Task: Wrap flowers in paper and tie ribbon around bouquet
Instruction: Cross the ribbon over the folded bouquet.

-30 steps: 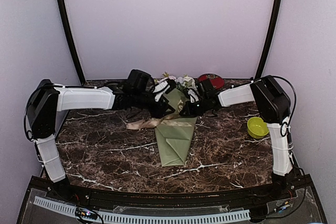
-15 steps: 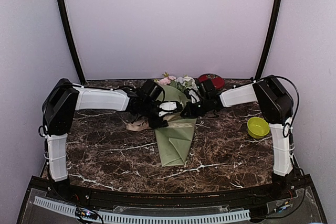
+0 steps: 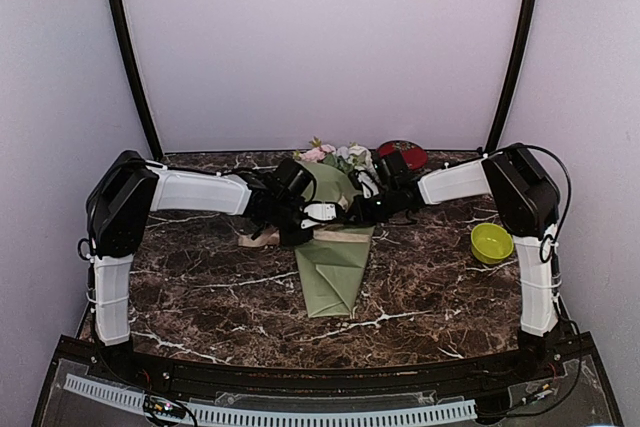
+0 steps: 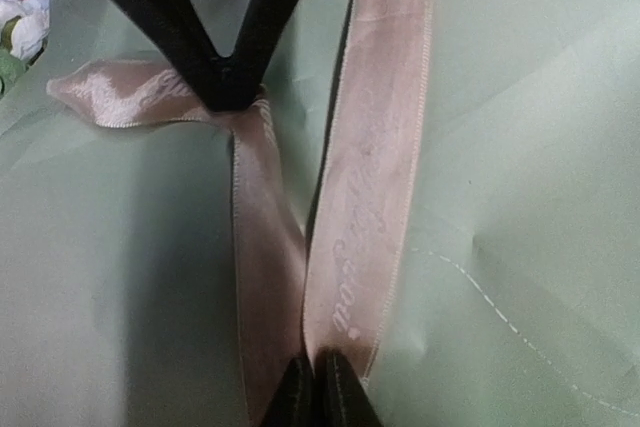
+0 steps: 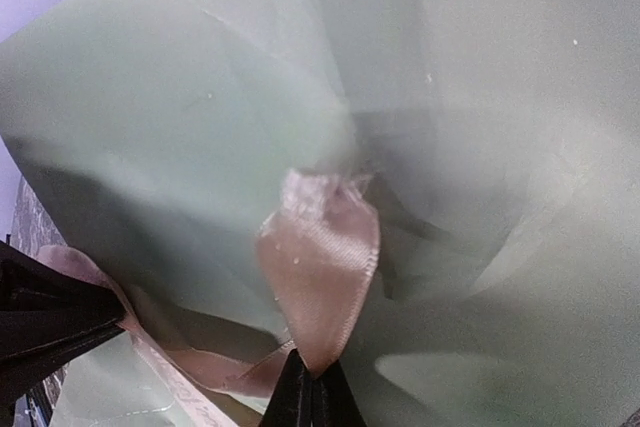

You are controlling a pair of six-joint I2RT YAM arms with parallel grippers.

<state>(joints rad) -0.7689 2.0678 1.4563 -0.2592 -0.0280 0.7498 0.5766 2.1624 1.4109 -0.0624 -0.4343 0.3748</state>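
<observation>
Tan ribbon (image 4: 370,177) is pinched by left gripper (image 4: 318,389) and right gripper (image 5: 308,389), close together over bouquet (image 3: 335,265); strands are laid across its near-far axis.

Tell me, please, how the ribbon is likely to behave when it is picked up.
The ribbon looks floppy: it bends and twists where the jaws pinch it. Its satin sheen suggests it may slip in a loose grip. Thin and narrow, it is probably very light.
</observation>
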